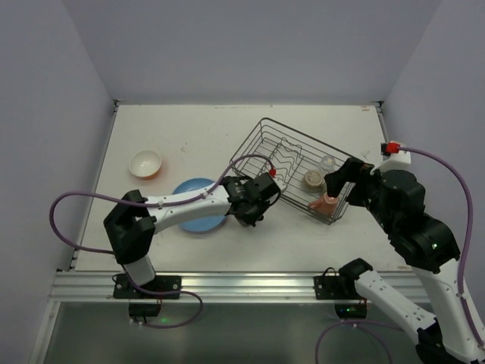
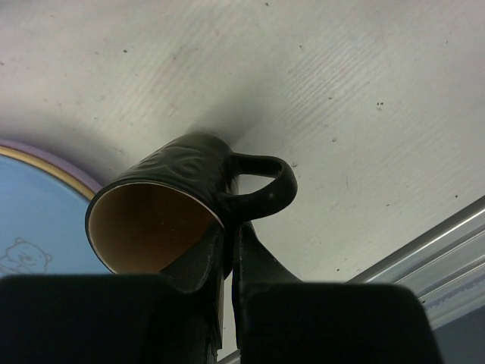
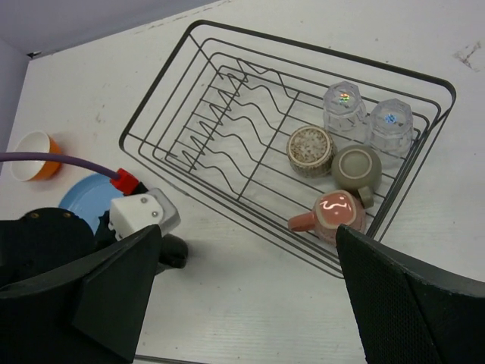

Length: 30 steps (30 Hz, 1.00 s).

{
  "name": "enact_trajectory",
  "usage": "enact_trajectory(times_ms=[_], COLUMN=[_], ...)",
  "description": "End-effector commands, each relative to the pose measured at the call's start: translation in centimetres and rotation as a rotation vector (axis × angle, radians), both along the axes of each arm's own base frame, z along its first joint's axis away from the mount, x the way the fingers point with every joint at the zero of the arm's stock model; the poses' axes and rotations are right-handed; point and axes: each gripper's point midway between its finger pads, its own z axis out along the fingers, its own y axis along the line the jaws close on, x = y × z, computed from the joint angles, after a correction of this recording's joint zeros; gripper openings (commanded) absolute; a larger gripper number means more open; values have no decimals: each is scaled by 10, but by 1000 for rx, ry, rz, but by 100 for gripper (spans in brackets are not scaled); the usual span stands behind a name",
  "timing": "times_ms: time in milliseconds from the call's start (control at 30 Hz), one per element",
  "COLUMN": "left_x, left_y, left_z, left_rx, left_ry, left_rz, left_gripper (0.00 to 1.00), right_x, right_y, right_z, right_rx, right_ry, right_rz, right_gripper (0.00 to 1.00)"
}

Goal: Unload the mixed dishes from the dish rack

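Note:
My left gripper (image 1: pixel 253 208) is shut on the wall of a dark brown mug (image 2: pixel 182 205) next to its handle; the mug lies tilted, mouth toward the camera, close over the table. In the right wrist view the mug (image 3: pixel 173 251) shows as a dark lump under the left gripper (image 3: pixel 140 216). The black wire dish rack (image 3: pixel 250 38) holds a pink mug (image 3: pixel 333 214), two olive-brown cups (image 3: pixel 311 150), and two clear glasses (image 3: pixel 343 102). My right gripper (image 3: pixel 246 303) is open and empty above the right end of the rack.
A light blue plate (image 1: pixel 189 193) with a lilac rim lies left of the left gripper, also in the left wrist view (image 2: pixel 30 220). An orange bowl (image 1: pixel 145 163) stands upright further left. The table's metal front rail (image 1: pixel 242 284) runs near the arms' bases.

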Motion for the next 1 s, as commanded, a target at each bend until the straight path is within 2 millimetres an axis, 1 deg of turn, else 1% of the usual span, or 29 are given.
enact_trajectory(times_ms=[0, 167, 367, 400, 433, 500, 533, 600, 700, 767, 800, 833, 900, 933, 967], left_x=[3, 6, 10, 10, 11, 11, 12, 13, 14, 15, 16, 14, 15, 14, 15], left_y=[-3, -7, -12, -13, -13, -15, -15, -17, -19, -21, -22, -24, -27, -27, -28], left_z=[7, -1, -5, -4, -3, 0, 2, 8, 18, 29, 36, 49, 65, 81, 87], left_rx=[67, 114, 117, 114, 114, 102, 99, 83, 58, 31, 10, -31, -86, -129, -157], left_ry=[-45, -48, -51, -54, -56, -58, -63, -71, -86, -99, -108, -118, -141, -160, -173], left_rz=[-31, -46, -47, -45, -45, -44, -42, -37, -35, -28, -23, -21, -17, -9, -4], left_gripper=[0, 0, 1, 9, 26, 32, 39, 42, 50, 60, 63, 69, 77, 86, 100], right_x=[-1, 0, 6, 9, 10, 13, 14, 17, 21, 27, 28, 32, 36, 39, 42], right_y=[-6, -8, 0, 3, 6, 10, 10, 10, 12, 11, 11, 6, 8, 2, 1], right_z=[-6, -13, -27, -30, -33, -36, -36, -36, -38, -43, -46, -50, -64, -68, -80], right_rx=[-42, -56, -73, -77, -77, -79, -81, -81, -92, -110, -112, -109, -99, -97, -111], right_ry=[5, 17, 71, 87, 98, 115, 116, 118, 132, 159, 171, 187, 243, 259, 294], right_rz=[-6, -19, 8, 14, 25, 34, 31, 26, 24, 13, 13, -7, 8, -16, -23], right_gripper=[99, 99, 99, 99, 99, 99, 99, 99, 99, 99, 99, 99, 99, 99, 99])
